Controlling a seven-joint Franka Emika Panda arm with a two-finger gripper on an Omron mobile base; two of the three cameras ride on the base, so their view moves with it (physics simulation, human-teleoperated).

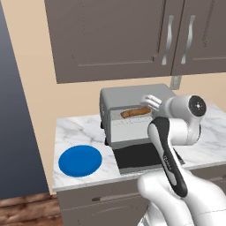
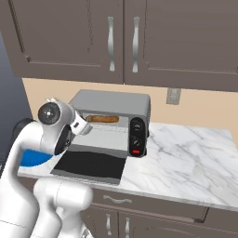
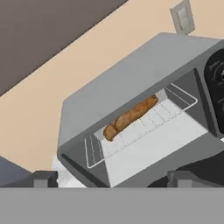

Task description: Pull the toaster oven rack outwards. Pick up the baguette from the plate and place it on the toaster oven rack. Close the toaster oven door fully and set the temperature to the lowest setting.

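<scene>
The baguette lies on the toaster oven rack inside the toaster oven; the plate sits bare, left. Gripper released, holding nothing. Next, probably: lift the dropped toaster oven door shut

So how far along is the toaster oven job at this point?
Done: the baguette lies on the toaster oven rack, and the blue plate is bare. In hand: nothing; the end effector is open before the oven. Left: close the toaster oven door, still down, then set the temperature.
</scene>
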